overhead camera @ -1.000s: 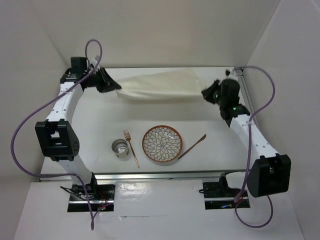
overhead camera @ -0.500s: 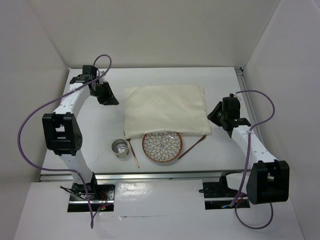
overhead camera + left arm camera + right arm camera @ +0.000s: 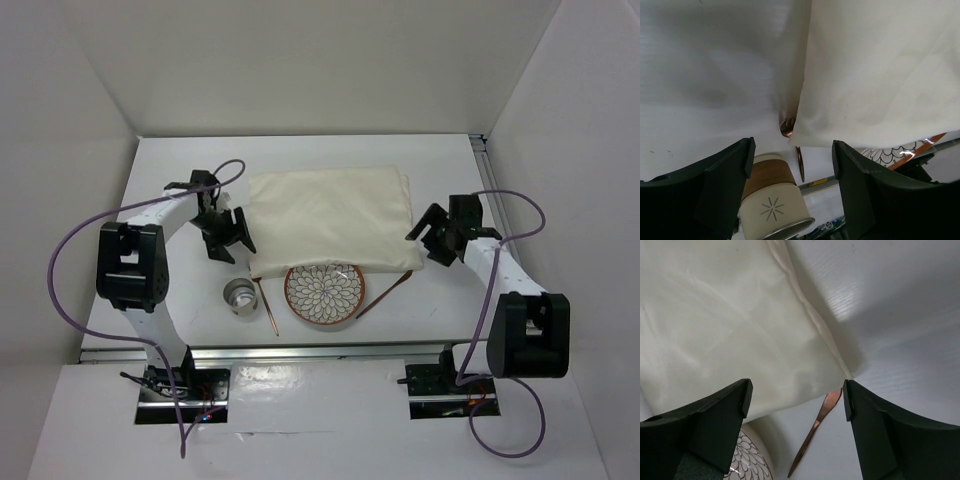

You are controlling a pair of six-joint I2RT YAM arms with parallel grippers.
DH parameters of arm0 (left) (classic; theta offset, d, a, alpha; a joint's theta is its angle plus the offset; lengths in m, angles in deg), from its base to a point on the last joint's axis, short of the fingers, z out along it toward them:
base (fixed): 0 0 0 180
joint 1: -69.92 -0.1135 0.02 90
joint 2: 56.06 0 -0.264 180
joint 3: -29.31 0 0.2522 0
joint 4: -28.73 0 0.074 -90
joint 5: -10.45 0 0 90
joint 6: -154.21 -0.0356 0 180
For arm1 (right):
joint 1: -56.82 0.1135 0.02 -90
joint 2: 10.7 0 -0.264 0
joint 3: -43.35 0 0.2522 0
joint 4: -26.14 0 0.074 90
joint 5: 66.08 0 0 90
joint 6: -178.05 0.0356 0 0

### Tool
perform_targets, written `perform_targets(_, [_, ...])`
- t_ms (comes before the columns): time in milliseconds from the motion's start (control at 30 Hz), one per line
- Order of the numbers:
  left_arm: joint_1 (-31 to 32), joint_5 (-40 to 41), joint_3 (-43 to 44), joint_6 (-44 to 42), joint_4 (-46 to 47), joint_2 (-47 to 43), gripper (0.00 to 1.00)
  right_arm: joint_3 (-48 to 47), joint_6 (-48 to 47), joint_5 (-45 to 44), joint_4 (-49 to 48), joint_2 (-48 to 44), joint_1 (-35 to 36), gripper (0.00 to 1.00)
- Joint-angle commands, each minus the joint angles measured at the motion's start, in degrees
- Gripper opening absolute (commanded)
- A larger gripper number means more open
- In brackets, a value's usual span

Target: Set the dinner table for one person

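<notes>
A cream cloth (image 3: 330, 215) lies spread on the white dinner table (image 3: 180, 165). Its near edge covers the far rim of the patterned plate (image 3: 325, 295), the tines of the copper fork (image 3: 268, 308) and the tip of the copper knife (image 3: 385, 293). My left gripper (image 3: 230, 236) hangs open and empty off the cloth's near left corner, above the cup (image 3: 240, 296). In the left wrist view the cloth (image 3: 880, 65), fork (image 3: 800, 167) and cup (image 3: 772, 200) show between the open gripper (image 3: 792, 147). My right gripper (image 3: 433, 241) is open and empty by the near right corner, over the cloth (image 3: 730, 315) and knife (image 3: 815, 432).
Silver rails run along the table's near edge (image 3: 300, 350) and right edge (image 3: 481, 150). White walls close in the back and both sides. The plate's rim (image 3: 747, 462) shows at the bottom of the right wrist view.
Both grippers have opened and let go of the cloth, which now lies flat over the plate's far rim. Both arms have drawn back toward the near side and lower.
</notes>
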Motion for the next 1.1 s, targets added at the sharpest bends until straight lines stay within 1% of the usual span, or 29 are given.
perform_targets(0, [2.15, 0.63, -1.52, -0.08, 0.67, -0.34, 0.8, 2.98, 1.01, 5.9, -0.65, -0.22, -2.43, 0.85])
perform_targets(33, [2.68, 1.5, -1.53, -0.08, 0.67, -0.34, 0.8, 3.69, 1.02, 7.04, -1.45, -0.22, -3.05, 0.83])
perform_targets(100, [2.68, 2.03, -2.06, -0.08, 1.38, 1.24, 0.77, 5.53, 2.42, 9.93, -3.64, -0.22, -4.45, 0.8])
perform_targets(167, [2.68, 2.03, -2.06, 0.45, 2.87, 2.47, 0.74, 6.07, 2.94, 10.47, -4.79, 0.83, -4.46, 0.78])
perform_targets(333, [3.3, 0.89, 1.8, -0.25, 3.49, 6.24, 0.66, 6.07, 2.95, 9.43, -6.63, 4.86, -4.46, 0.76])
perform_targets(367, [3.3, 0.89, 1.81, -0.25, 3.49, 6.86, 0.61, 6.07, 2.95, 9.42, -7.25, 5.48, -4.46, 0.76])
perform_targets(433, [3.3, 0.1, 3.12, -0.78, 3.49, 7.4, 0.56, 5.46, 2.95, 8.9, -7.78, 7.58, -4.46, 0.75])
perform_targets(567, [3.3, -1.13, 4.36, -0.78, 3.49, 8.8, 0.33, 4.93, 2.95, 8.37, -8.83, 9.96, -4.46, 0.7])
perform_targets(600, [3.3, -1.13, 5.66, -0.78, 3.49, 9.33, 0.19, 4.93, 3.47, 8.37, -8.84, 9.97, -4.46, 0.62])
perform_targets(667, [3.3, -1.13, 6.99, -0.78, 2.87, 9.33, 0.05, 4.93, 3.48, 7.4, -9.63, 9.97, -4.46, 0.48])
perform_targets(700, [3.3, -0.61, 7.87, -0.78, 2.09, 9.85, 0.0, 4.93, 3.48, 6.79, -10.41, 9.97, -4.46, 0.37])
perform_targets(733, [3.3, -0.6, 10.05, -0.78, 1.04, 10.38, 0.0, 3.28, 3.48, 6.79, -11.03, 9.97, -4.46, 0.13])
perform_targets(767, [3.3, -0.6, 11.55, -0.78, 0.42, 10.39, 0.0, 2.04, 3.48, 6.79, -11.03, 9.97, -4.46, 0.03])
perform_targets(800, [3.3, -0.6, 13.31, -0.78, -0.29, 11.34, 0.0, 0.64, 3.48, 6.79, -11.03, 10.84, -4.46, 0.0])
perform_targets(833, [3.3, -0.6, 17.5, -0.78, -1.08, 12.75, 0.0, -1.12, 3.48, 7.57, -11.56, 11.46, -4.46, 0.0])
perform_targets(900, [3.3, -0.6, 22.7, -0.78, -3.18, 14.42, 0.0, -8.14, 4.0, 8.89, -12.09, 14.88, -4.46, 0.0])
perform_targets(933, [3.3, -0.6, 28.64, -0.17, -3.8, 15.3, 0.0, -11.12, 4.0, 9.42, -12.09, 16.29, -3.76, 0.0])
perform_targets(967, [2.78, 0.35, 31.92, 0.36, -3.81, 17.31, 0.0, -17.85, 4.0, 10.03, -12.09, 19.52, -2.88, 0.0])
perform_targets(1000, [2.77, 0.36, 35.7, 0.36, -6.33, 18.64, 0.0, -21.58, 4.0, 10.04, -12.09, 21.2, -2.88, 0.0])
perform_targets(1033, [2.16, 0.36, 44.35, 0.36, -7.84, 19.95, 0.0, -25.27, 4.53, 10.91, -12.09, 22.79, -2.35, 0.0])
perform_targets(1067, [1.37, 0.97, 48.96, 0.36, -9.59, 21.45, 0.0, -32.79, 4.53, 11.96, -12.09, 24.37, -2.35, 0.0])
